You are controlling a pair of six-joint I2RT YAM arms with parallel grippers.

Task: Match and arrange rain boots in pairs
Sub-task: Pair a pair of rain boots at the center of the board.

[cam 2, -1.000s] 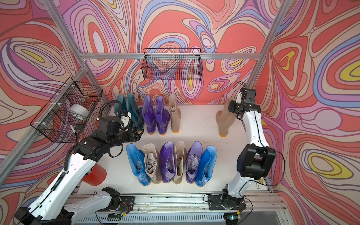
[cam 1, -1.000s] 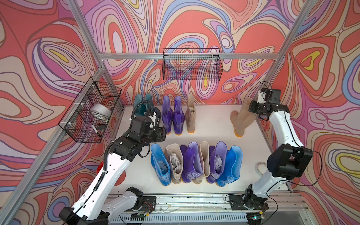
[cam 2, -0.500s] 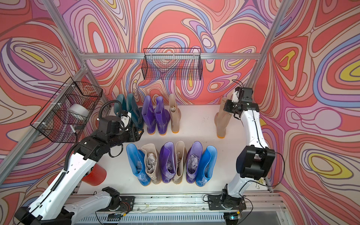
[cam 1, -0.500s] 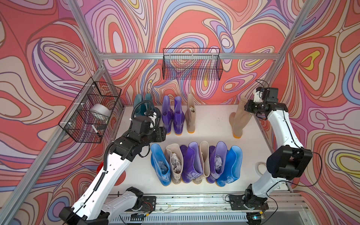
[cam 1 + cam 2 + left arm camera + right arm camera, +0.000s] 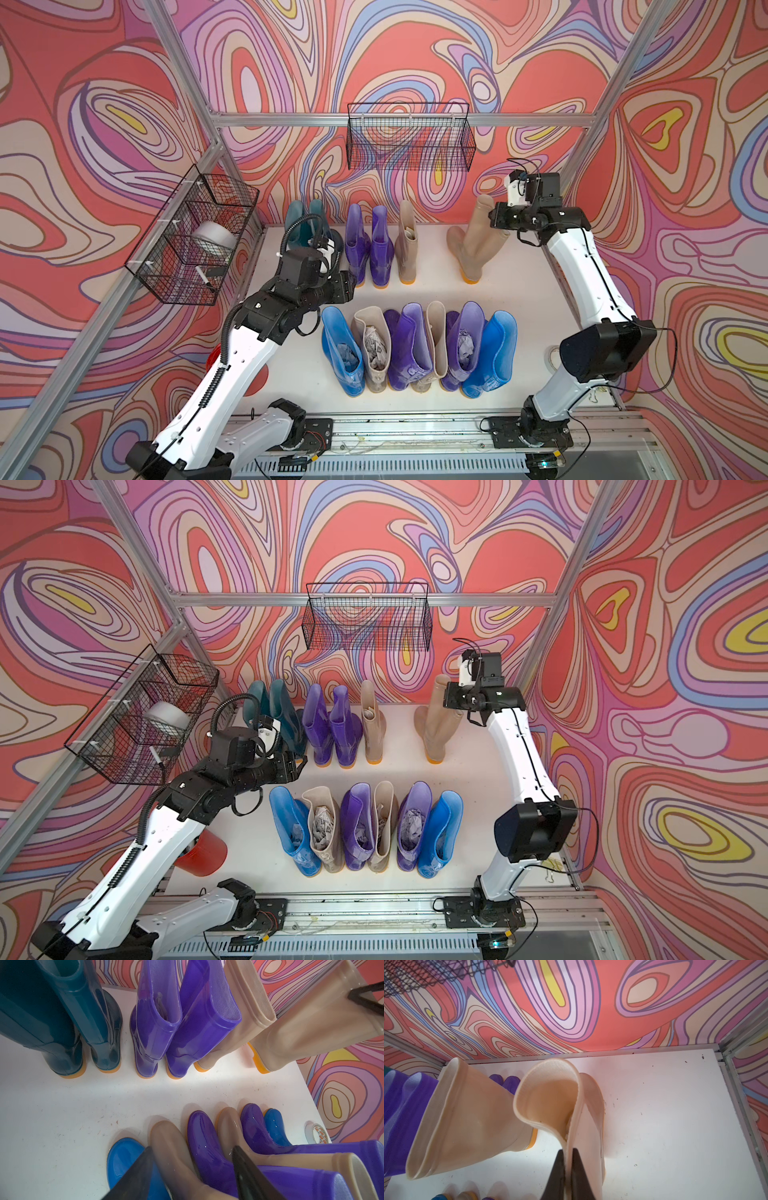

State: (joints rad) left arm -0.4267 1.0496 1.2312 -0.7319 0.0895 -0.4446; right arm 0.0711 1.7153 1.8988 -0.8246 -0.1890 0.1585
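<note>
Table (image 5: 519, 291): white, scuffed.
Walls (image 5: 415, 50): swirled; wire basket (image 5: 409, 141) at 12 o'clock.
Right gripper (image 5: 568, 1150): pinching beige boot (image 5: 550, 1093) cuff.
Left gripper (image 5: 191, 1147): spread, empty.

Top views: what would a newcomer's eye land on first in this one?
The loud swirled wall in coral, purple and yellow wraps the whole cell. On the white table, the near row of six boots mixes blue, beige and purple, while at the back right the right gripper pinches the cuff of a leaning beige boot.
</note>
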